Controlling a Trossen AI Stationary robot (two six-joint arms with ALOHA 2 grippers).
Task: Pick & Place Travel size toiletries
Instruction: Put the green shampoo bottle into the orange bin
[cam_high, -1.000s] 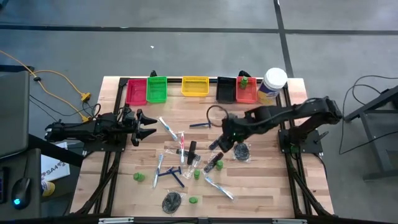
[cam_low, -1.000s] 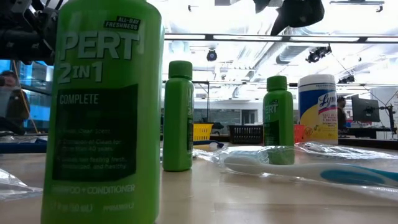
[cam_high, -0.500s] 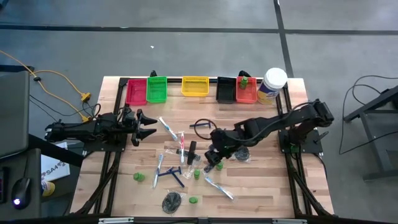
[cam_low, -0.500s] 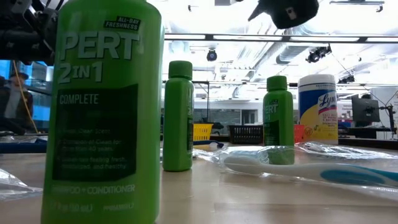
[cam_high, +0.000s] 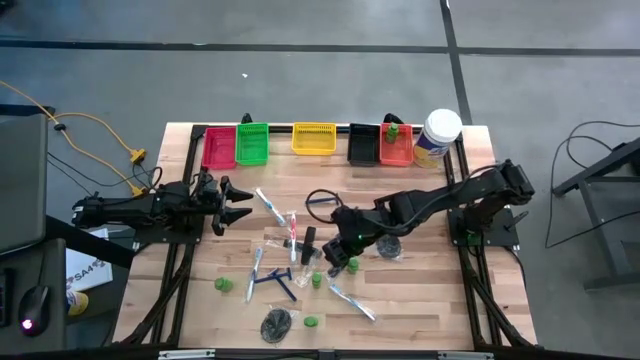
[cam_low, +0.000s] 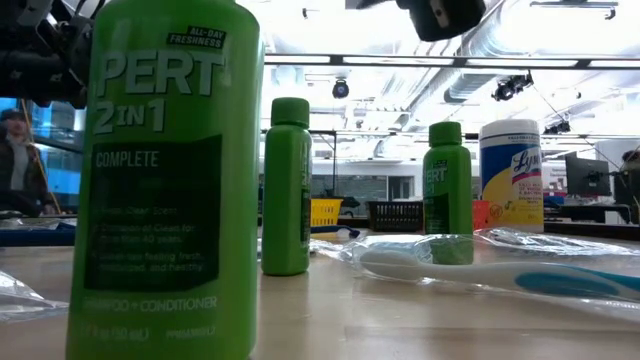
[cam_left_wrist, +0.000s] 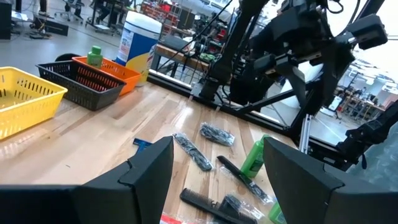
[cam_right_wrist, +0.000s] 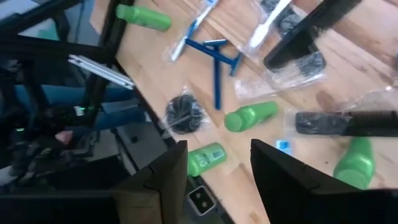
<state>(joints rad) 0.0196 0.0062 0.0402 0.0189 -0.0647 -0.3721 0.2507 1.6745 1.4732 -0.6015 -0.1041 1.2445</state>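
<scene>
The travel size toiletries lie scattered on the wooden table's middle: green bottles, blue razors, wrapped toothbrushes, black combs and a dark mesh puff. My right gripper hangs above this scatter, slanting down, open and with nothing in it. In the right wrist view a lying green bottle shows between its fingers, far below them. My left gripper waits open and level at the table's left.
A row of small bins stands along the far edge: red, green, yellow, black and orange, which holds a green bottle. A white jar stands at the far right. A person shows far off in the room.
My right gripper has moved toward the table's left and a little toward its near edge, out over the scattered toiletries, staying at about the same height and tipping further downward. Nothing on the table has moved.
</scene>
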